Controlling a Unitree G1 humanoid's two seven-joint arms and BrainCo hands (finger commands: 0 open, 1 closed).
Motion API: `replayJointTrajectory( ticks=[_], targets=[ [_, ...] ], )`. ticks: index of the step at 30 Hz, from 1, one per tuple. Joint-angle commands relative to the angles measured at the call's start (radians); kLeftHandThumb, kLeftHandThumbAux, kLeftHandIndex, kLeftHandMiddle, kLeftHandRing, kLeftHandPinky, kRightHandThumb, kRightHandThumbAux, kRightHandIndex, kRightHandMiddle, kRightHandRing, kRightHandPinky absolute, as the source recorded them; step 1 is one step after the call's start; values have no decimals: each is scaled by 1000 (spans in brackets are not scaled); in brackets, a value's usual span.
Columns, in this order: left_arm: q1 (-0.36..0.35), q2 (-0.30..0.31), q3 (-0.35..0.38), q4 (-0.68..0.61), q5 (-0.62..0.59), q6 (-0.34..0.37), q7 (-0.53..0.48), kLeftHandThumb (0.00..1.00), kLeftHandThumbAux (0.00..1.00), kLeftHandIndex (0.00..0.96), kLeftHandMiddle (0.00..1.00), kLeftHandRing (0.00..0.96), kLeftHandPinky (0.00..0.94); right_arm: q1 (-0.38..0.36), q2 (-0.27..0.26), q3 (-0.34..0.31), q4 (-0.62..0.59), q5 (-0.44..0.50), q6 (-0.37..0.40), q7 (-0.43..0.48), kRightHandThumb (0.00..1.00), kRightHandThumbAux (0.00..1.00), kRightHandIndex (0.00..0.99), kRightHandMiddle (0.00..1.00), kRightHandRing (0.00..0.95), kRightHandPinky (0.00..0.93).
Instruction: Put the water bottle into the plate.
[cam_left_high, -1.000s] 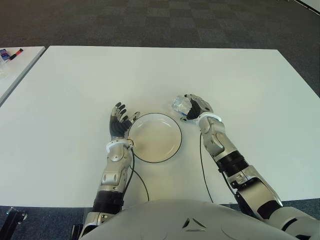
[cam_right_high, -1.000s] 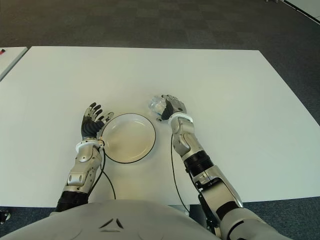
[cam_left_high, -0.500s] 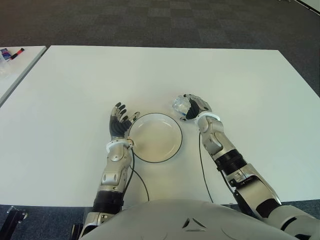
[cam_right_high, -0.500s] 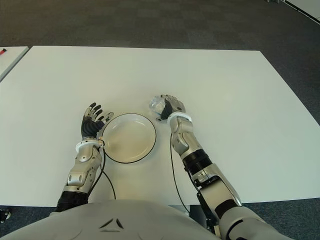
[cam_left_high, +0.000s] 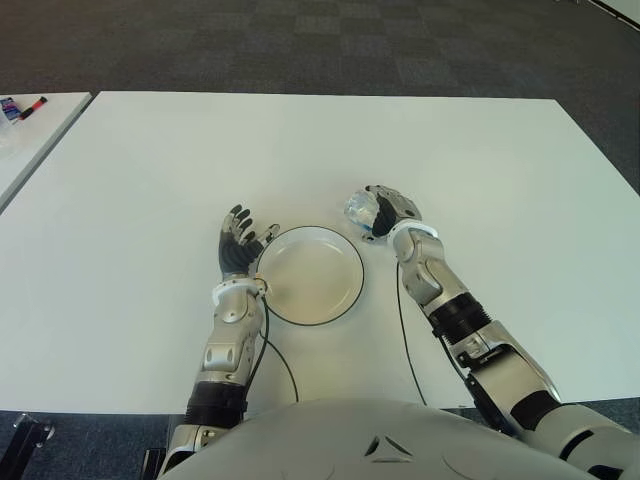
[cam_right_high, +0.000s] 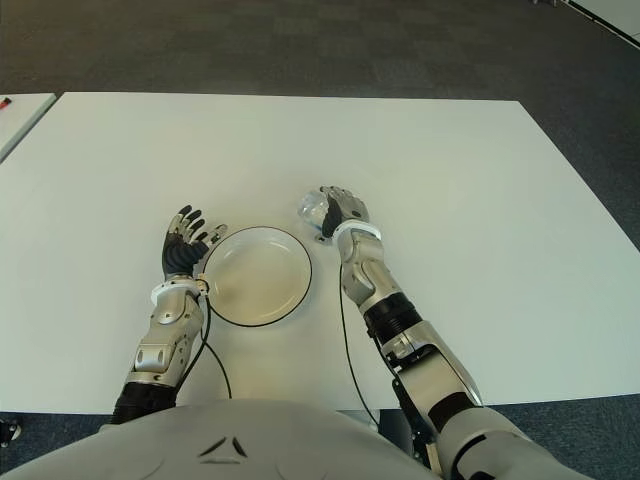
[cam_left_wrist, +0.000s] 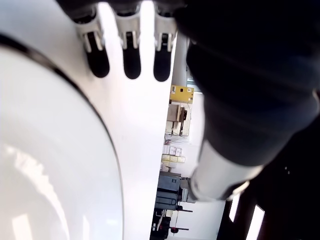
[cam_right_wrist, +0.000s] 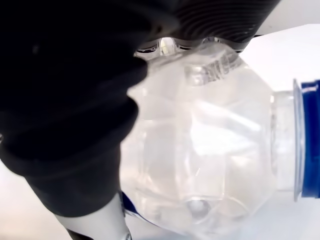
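My right hand is open around the clear plastic water bottle with a blue cap, just right of the round white black-rimmed plate. My left hand, fingers spread, empty, shows at its other rim on the white surface.

The right hand covers part of the clear plastic water bottle. At ten o'clock, small red and blue objects are too tiny to identify.
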Motion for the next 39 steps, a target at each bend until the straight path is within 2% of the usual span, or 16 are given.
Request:
replayJointTrajectory(
  ticks=[1, 8, 12, 19, 30, 39],
  targets=[
    [10, -90, -11, -2, 4, 17, 15, 58, 916, 133, 162, 144, 171, -36, 19, 19, 143, 13, -50, -28, 420, 974, 0, 0, 0, 10],
    [17, -90, -14, -8, 5, 17, 16, 58, 918, 137, 168, 151, 180, -66, 36, 41, 253, 18, -96, -41, 306, 991, 0, 0, 0, 0],
    [17, -89, -14, -9, 3, 17, 15, 61, 917, 139, 170, 152, 179, -72, 45, 53, 282, 15, -107, -43, 281, 995, 0, 0, 0, 0],
    [23, -89, -15, -15, 0, 18, 14, 68, 919, 139, 169, 149, 176, -74, 43, 71, 285, 8, -112, -31, 205, 998, 0, 0, 0, 0],
    [27, -85, -17, -19, 2, 14, 11, 73, 918, 134, 161, 142, 173, -64, 45, 95, 285, -7, -120, -76, 115, 998, 0, 0, 0, 5],
    [28, -85, -17, -22, 1, 16, 10, 75, 915, 135, 161, 145, 180, -64, 47, 90, 278, 2, -115, -79, 98, 998, 0, 0, 0, 0]
  ],
)
